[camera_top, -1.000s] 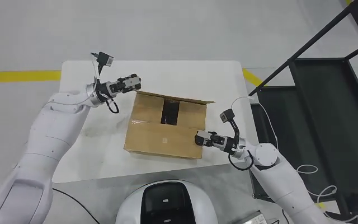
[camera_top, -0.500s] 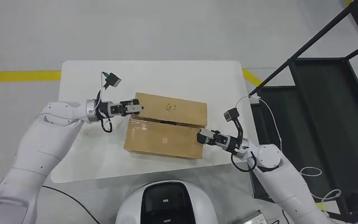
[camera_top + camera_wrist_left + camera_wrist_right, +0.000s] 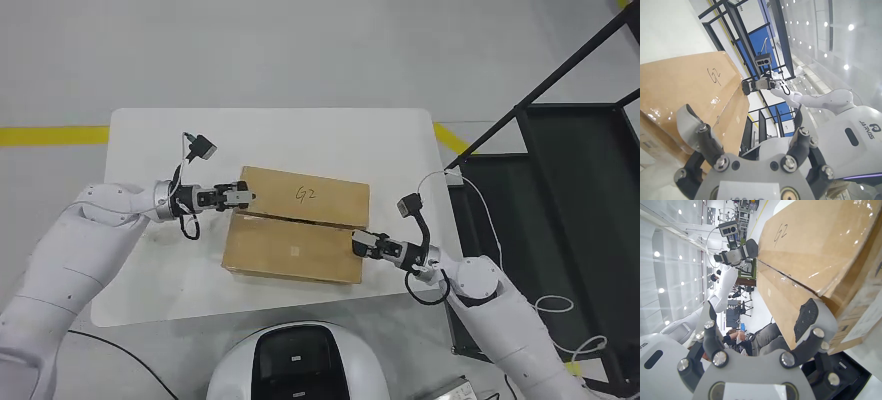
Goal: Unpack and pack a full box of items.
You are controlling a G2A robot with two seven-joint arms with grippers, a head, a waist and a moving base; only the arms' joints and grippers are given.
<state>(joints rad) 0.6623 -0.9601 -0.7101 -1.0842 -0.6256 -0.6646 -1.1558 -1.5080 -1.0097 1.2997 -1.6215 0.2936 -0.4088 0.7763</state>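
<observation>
Flaps (image 3: 305,192) on the box (image 3: 290,252) lie shut. Left hand (image 3: 243,189) and right hand (image 3: 356,242), both spread wide, only touch its ends. Unheld, they may spring up.

Top camera looking down on the worktop (image 3: 400,135), wrist cameras sitting close behind the left hand (image 3: 743,111) and right hand (image 3: 759,308), each facing across the box (image 3: 300,250) toward the other, all sharing the box top
</observation>
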